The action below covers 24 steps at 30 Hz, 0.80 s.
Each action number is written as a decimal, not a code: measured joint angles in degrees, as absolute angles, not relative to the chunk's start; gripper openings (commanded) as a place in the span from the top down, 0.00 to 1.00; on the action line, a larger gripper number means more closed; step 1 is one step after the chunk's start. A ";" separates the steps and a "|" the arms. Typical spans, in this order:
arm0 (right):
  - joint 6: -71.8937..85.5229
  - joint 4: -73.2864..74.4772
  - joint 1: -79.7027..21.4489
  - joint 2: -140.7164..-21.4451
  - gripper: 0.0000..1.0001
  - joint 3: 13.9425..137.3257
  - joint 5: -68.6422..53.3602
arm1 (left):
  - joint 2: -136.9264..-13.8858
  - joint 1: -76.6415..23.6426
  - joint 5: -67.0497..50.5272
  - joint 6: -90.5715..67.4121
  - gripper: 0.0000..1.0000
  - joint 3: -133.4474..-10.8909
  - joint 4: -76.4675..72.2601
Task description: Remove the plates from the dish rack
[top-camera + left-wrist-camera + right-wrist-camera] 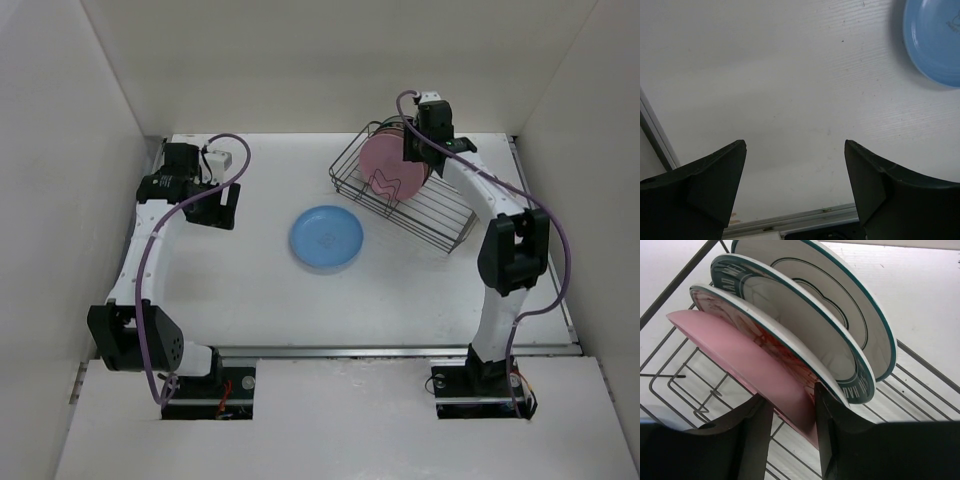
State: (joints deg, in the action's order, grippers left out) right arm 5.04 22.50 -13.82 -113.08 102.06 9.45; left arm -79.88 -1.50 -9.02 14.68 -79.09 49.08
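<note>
On my left wrist feed, the left gripper (795, 147) hangs over the white table (765, 75). Its two dark fingers (715, 185) are spread wide at the bottom of the frame, with bare tabletop showing between the tips. Up in the top right corner I've got a blue plate (935, 40) lying flat on the table, cut off by the frame edge and well apart from the fingers. A thin metal rail (800, 217) runs along the table's edge below.
</note>
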 measured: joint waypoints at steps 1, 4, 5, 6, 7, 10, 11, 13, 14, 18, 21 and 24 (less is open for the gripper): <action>4.62 22.94 -13.82 -113.06 0.64 102.24 9.47 | -80.05 -1.50 -8.88 14.68 0.24 -79.09 49.10; 3.29 23.09 -13.85 -113.08 0.78 102.30 9.50 | -80.23 -1.52 -8.51 14.48 0.24 -79.09 49.10; 2.81 23.09 -13.82 -113.08 0.85 102.30 9.47 | -80.23 -1.50 -8.49 14.44 0.24 -79.09 49.08; 2.35 23.00 -13.82 -113.21 1.00 102.30 9.50 | -80.25 -1.50 -8.45 14.28 0.25 -79.09 49.08; 1.96 22.94 -13.82 -113.34 1.00 102.35 9.58 | -80.38 -1.50 -8.43 14.22 0.25 -79.09 49.08; 0.80 23.75 -13.85 -114.26 1.00 103.79 10.90 | -81.06 -1.50 -8.32 14.00 0.25 -79.09 49.10; 0.54 23.75 -13.93 -114.26 1.00 103.79 11.38 | -81.34 -1.50 -8.32 13.98 0.25 -79.09 49.12; -0.14 23.46 -14.20 -113.54 1.00 102.91 12.29 | -81.93 -1.50 -8.27 13.93 0.25 -79.09 49.12; -0.43 23.18 -14.31 -112.77 1.00 102.00 13.13 | -82.08 -1.50 -8.27 13.89 0.25 -79.09 49.12; -1.96 22.37 -15.29 -106.89 1.00 97.08 17.56 | -82.13 -1.50 -8.25 13.80 0.25 -79.09 49.10; -3.14 21.19 -16.05 -101.67 1.00 95.31 20.27 | -82.13 -1.50 -8.27 13.78 0.25 -79.09 49.10; -3.05 17.72 -16.62 -97.01 1.00 95.18 20.84 | -82.13 -1.50 -8.27 13.78 0.25 -79.09 49.10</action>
State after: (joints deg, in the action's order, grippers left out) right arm -3.05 17.72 -16.62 -97.01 95.18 20.84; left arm -82.13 -1.50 -8.27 13.78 -79.09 49.10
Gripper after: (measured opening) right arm 0.186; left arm 0.755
